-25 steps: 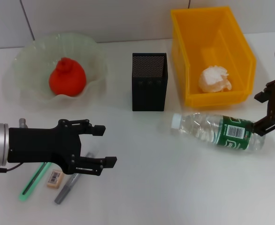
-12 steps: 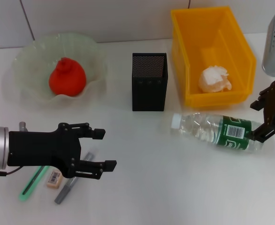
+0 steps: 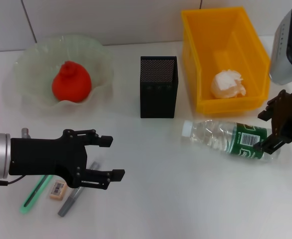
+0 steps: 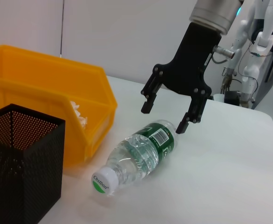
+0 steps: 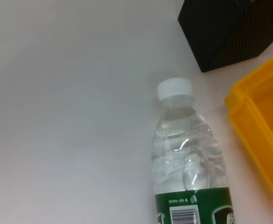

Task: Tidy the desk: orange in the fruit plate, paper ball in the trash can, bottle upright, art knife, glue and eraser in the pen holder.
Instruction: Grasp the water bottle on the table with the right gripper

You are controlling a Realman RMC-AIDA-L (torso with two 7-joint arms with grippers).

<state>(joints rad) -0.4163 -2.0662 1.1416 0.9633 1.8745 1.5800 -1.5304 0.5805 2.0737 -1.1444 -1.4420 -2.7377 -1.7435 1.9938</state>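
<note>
Right pincer [image 3: 275, 125], jaws spread, is hovering over the base end of the bottle [image 3: 226, 139]. Bottle is lying on the tabletop [image 3: 161, 199], cap pointing toward the pen holder [image 3: 158, 86]. Left pincer [image 3: 108, 157], also spread, is idling well apart.

Open desk in front of the pen holder, walls behind it

Using the pen holder [image 3: 158, 87] as landmark: bare desk [image 3: 151, 199] lies in front of it; the yellow bin [image 3: 224, 59] stands close on its right, the lying bottle [image 3: 228, 140] blocks the front-right, and the fruit plate [image 3: 61, 69] sits well to its left.
</note>
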